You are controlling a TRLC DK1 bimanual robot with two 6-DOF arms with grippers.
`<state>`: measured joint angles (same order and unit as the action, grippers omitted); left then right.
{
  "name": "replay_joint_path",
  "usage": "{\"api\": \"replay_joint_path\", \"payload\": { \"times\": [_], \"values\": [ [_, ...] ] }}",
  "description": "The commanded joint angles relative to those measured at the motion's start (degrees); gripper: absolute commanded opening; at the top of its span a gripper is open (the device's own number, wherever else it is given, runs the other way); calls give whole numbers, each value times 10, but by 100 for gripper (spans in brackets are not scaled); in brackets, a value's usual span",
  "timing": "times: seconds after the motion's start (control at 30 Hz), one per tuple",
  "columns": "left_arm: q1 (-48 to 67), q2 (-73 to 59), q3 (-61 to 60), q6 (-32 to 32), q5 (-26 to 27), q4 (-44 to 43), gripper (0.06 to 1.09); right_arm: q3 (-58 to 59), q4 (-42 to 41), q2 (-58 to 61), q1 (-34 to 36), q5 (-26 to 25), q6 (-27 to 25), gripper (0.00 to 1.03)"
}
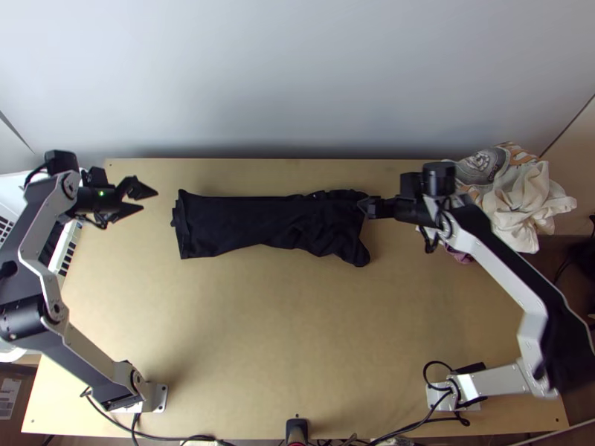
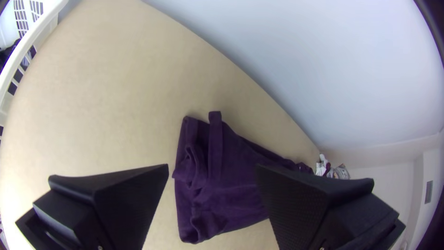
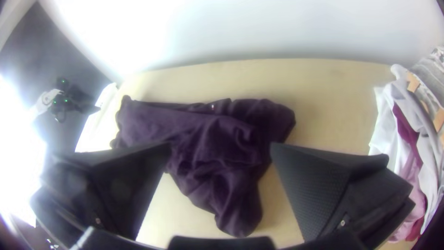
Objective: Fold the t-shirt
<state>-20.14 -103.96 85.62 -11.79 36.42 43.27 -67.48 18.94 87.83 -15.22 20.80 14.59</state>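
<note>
And here's the t-shirt (image 1: pixel 260 223), mid-tbl. toward the far side, dark cloth laid out as a long narrow strip across the wooden table (image 1: pixel 245 320). L end fairly square, w/ layered edges and a narrow band (image 2: pixel 215 139) poking out; R end bunched, a floppy lobe (image 3: pixel 240 215) spilling toward the near side. No. of layers? Can't tell.

L gripper (image 2: pixel 212 165) hangs just off the L end, jaws wide apart, nothing in them. R gripper (image 3: pixel 221 144) is at the R end, jaws also well apart, no pinch on the cloth; contact w/ the fabric, can't tell.

Handling: prob. light, soft, limp, no stiffness to help, so it'll sag and wrinkle if lifted from one pt. Not fragile. Risk: a shallow pinch catches the top layer only and the strip opens up. Best hold, prob.: L-end corners, all layers together, then over toward the R; that lobe wants tucking 1st.

Containers: white basket (image 2: pixel 22 51) off the tbl.'s L side, slotted walls, dark stuff (image 2: pixel 6 54) inside, prob. laundry. Far R, a heap of pale and printed cloth (image 1: pixel 520 197); whether a container's under it, can't tell.
</note>
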Motion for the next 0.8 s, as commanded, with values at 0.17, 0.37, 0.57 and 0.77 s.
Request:
{"api": "replay_joint_path", "payload": {
  "times": [0.17,0.37,0.57,0.77],
  "values": [
    [-3,-12,-113,57,38,-43,96,-1,87,-120,-50,-1,36,99],
    [9,-13,-155,22,38,-142,96,-20,123,-128,-46,0,34,99],
    [37,-34,-151,-14,46,-178,96,-26,132,-125,-43,0,34,99],
    [64,-63,-148,-27,46,-194,96,-33,140,-123,-39,0,36,99]
  ]
}}
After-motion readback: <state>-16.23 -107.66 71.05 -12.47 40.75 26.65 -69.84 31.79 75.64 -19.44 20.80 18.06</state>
